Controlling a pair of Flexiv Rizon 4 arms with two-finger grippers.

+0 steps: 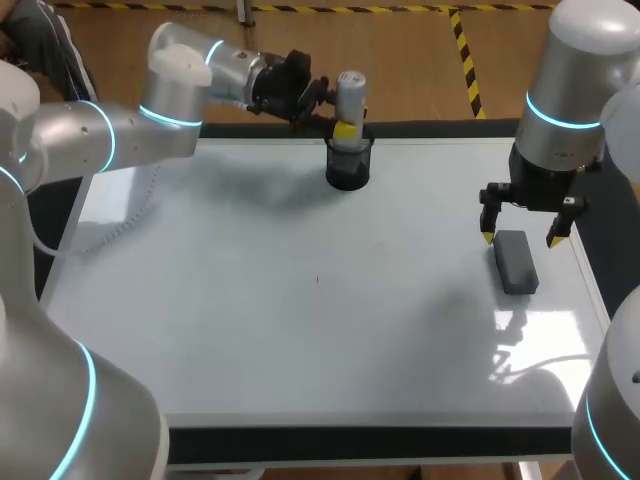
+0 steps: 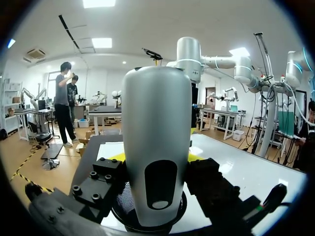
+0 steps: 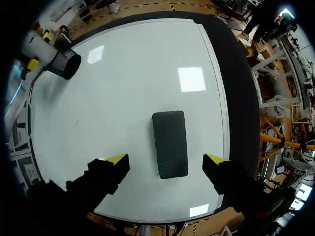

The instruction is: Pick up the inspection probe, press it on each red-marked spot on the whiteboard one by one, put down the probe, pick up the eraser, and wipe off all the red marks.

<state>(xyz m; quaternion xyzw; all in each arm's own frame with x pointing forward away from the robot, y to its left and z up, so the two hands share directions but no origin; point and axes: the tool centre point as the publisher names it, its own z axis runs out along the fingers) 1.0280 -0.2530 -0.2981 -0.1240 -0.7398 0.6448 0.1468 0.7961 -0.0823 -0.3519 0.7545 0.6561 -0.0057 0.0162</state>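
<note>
**Probe in its cup, eraser on the board**

The silver-grey, rounded inspection probe (image 1: 350, 95) stands upright in a black wire mesh cup (image 1: 349, 172) at the far edge of the white, glossy whiteboard (image 1: 250, 300), near the middle of that edge. The left gripper (image 1: 343, 128) comes in level from the left, just above the cup's rim. In the left wrist view its black finger blocks press against the probe (image 2: 156, 147) from both sides, so it is clamped on the probe, with the cup's mesh (image 2: 123, 204) showing below.

The dark grey, rectangular block eraser (image 1: 516, 262) lies flat near the board's right edge, well apart from the cup. The right gripper (image 1: 520, 238) hangs over its far end, pointing straight down. In the right wrist view its yellow tips stand wide apart on either side of the eraser (image 3: 170, 143), clear of it.

A small dark mark (image 1: 318, 280) sits on the board near its middle.
</note>
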